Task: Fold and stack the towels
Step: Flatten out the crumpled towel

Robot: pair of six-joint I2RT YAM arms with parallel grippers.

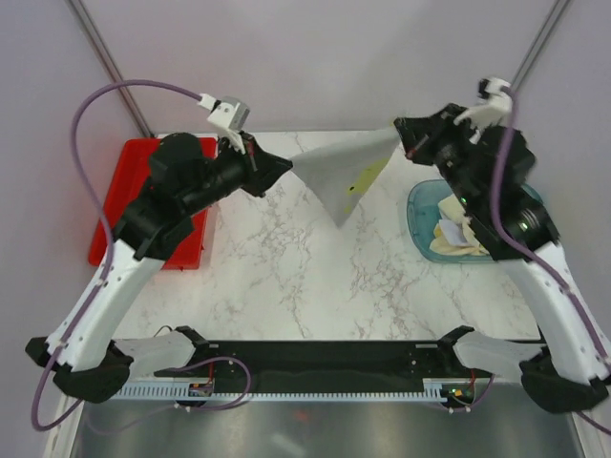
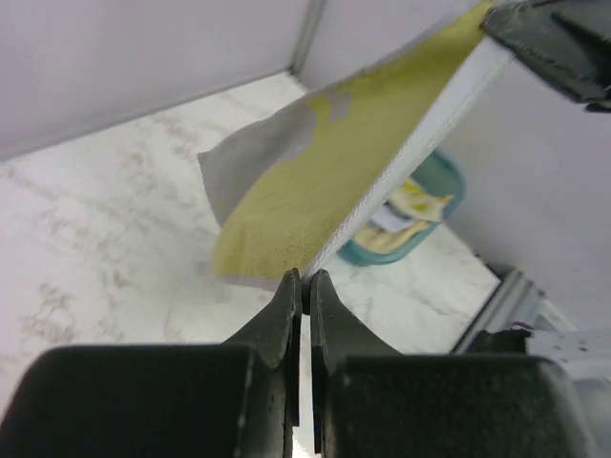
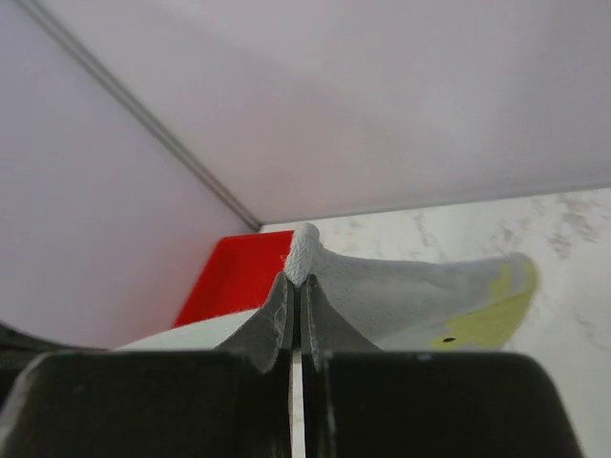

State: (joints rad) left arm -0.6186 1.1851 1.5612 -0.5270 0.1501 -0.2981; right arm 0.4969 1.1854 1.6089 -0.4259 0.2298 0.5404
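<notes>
A grey towel point(image 1: 339, 172) with a yellow-green underside hangs in the air over the back of the table, stretched between both arms. My left gripper point(image 1: 284, 164) is shut on its left corner, and the cloth's edge point(image 2: 382, 186) runs up and away from the closed jaws. My right gripper point(image 1: 399, 135) is shut on the other corner, a grey nub of cloth point(image 3: 304, 250) poking out above the fingertips. The towel's lower point droops toward the marble top. More towels point(image 1: 453, 234), cream and yellow, lie crumpled in the teal bin point(image 1: 422, 205).
A red tray point(image 1: 129, 167) sits at the back left under my left arm. The teal bin point(image 2: 449, 196) stands at the right under my right arm. A black rail point(image 1: 315, 358) runs along the near edge. Walls close in behind.
</notes>
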